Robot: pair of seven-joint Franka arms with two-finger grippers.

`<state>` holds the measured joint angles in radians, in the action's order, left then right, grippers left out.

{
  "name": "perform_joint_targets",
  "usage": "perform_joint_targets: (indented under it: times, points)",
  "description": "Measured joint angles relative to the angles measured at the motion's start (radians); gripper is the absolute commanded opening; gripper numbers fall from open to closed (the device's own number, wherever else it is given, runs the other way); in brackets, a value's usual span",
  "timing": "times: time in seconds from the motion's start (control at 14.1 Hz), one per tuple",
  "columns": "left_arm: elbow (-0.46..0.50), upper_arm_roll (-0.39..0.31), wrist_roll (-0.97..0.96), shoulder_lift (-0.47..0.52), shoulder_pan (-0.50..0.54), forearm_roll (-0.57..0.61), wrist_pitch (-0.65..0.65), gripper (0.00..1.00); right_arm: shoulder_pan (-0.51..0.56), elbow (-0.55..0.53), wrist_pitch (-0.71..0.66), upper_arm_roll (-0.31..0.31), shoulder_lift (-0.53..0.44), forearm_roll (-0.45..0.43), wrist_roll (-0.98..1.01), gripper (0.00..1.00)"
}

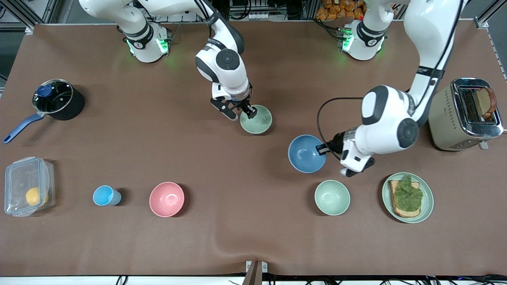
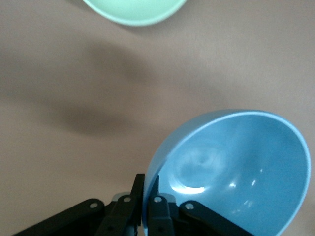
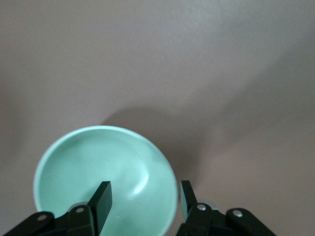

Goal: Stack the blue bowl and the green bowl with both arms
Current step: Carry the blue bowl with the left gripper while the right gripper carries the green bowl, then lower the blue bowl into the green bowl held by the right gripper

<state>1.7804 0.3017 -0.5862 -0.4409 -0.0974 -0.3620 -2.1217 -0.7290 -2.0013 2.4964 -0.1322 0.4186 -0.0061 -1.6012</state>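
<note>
The blue bowl [image 1: 305, 154] sits mid-table toward the left arm's end. My left gripper [image 1: 321, 149] is shut on its rim, one finger inside and one outside, as the left wrist view [image 2: 147, 196] shows, where the blue bowl [image 2: 236, 167] looks tilted. The sage-green bowl [image 1: 256, 120] stands farther from the front camera, near the table's middle. My right gripper [image 1: 250, 112] is open with its fingers astride that bowl's rim. In the right wrist view the gripper [image 3: 142, 199] has one finger over the green bowl's inside [image 3: 98, 167] and one outside it.
A paler mint bowl [image 1: 332, 197] and a green plate [image 1: 427, 206] with toast and lettuce lie nearer the front camera. A pink bowl [image 1: 166, 199], light-blue cup [image 1: 106, 195], clear box [image 1: 27, 192] and pot [image 1: 55, 99] are toward the right arm's end. A toaster [image 1: 465, 114] stands by the left arm.
</note>
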Motion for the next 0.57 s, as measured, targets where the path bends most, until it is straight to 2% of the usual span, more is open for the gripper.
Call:
perform_joint_targets:
  times: [0.21,0.35,0.42,0.57]
  points:
    - [0.039,0.003,-0.045,0.009,-0.037,0.000,-0.077,0.00,0.072,0.032,-0.041,0.000,-0.002,0.000,0.003,0.93]
    - [0.105,0.012,-0.051,0.042,-0.054,0.000,-0.141,0.00,0.125,0.035,-0.047,-0.002,-0.002,0.005,0.024,0.93]
    - [0.141,0.025,-0.051,0.061,-0.055,0.000,-0.161,0.00,0.145,0.035,-0.049,-0.002,-0.002,0.029,0.042,0.93]
    - [0.187,0.051,-0.062,0.085,-0.059,0.000,-0.176,0.00,0.180,0.035,-0.055,-0.001,-0.002,0.170,0.127,0.93]
